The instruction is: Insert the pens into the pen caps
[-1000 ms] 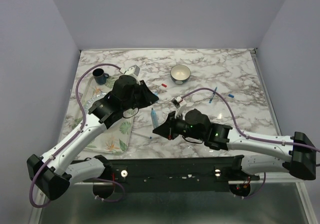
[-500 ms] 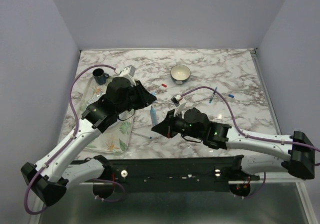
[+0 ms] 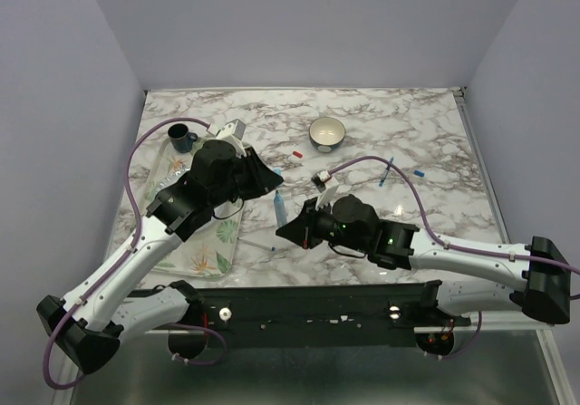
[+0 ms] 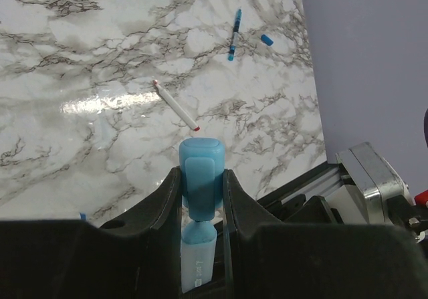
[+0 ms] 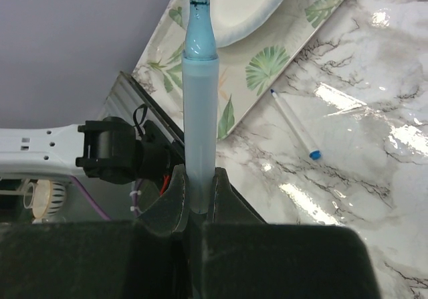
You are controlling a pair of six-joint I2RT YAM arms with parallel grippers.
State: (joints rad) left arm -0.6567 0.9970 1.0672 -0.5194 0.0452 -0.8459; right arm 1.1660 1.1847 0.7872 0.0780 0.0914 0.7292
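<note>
- The table (image 4: 100, 132) looks like white stone with grey lines. It is smooth and very shiny.
- The pale blue marker (image 5: 199, 132) has a cloudy, matt plastic body.
- The light blue cap (image 4: 200, 168) is smooth plastic with a soft shine.
- The tray (image 5: 267, 71) behind the marker's tip is glossy, with printed leaves.
- The plate (image 5: 247, 11) on it looks smooth and shiny.
</note>
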